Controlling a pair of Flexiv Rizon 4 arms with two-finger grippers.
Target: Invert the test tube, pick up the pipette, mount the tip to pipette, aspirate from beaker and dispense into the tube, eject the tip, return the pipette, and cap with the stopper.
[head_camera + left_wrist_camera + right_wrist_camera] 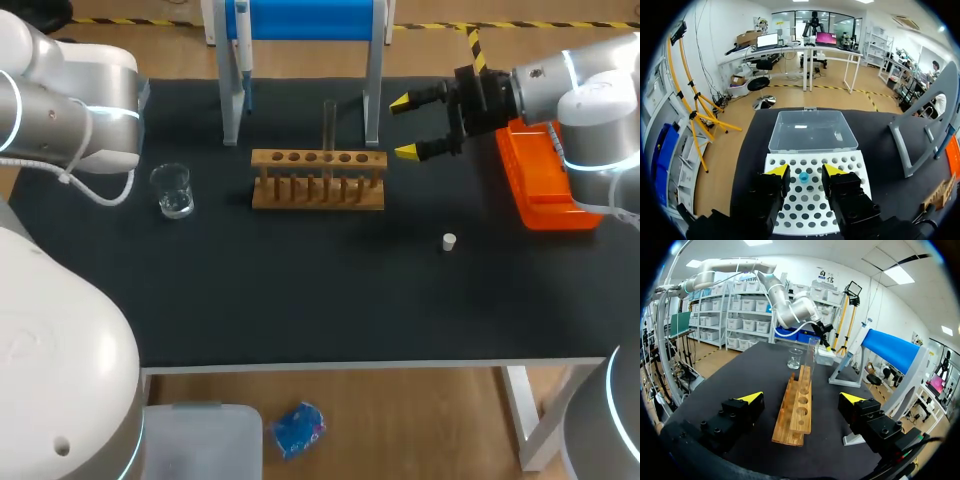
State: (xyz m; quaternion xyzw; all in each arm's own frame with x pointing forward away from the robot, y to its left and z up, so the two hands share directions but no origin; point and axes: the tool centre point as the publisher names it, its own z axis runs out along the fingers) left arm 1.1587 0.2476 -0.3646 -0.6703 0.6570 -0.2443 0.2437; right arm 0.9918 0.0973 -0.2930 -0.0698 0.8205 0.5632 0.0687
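Tube (329, 120) upright in rack (318, 193), blue tip (803, 176) in tray (807, 210); left hand (806, 171), right hand (403, 128) both apart.

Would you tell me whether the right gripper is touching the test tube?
Apart. The head view shows a gap between the right gripper and the upright test tube.

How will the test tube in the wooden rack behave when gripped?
The test tube looks like clear glass, so probably rigid, slippery and fragile. Tall and thin, upright in the rack, it likely lifts lightly but could roll if laid down.
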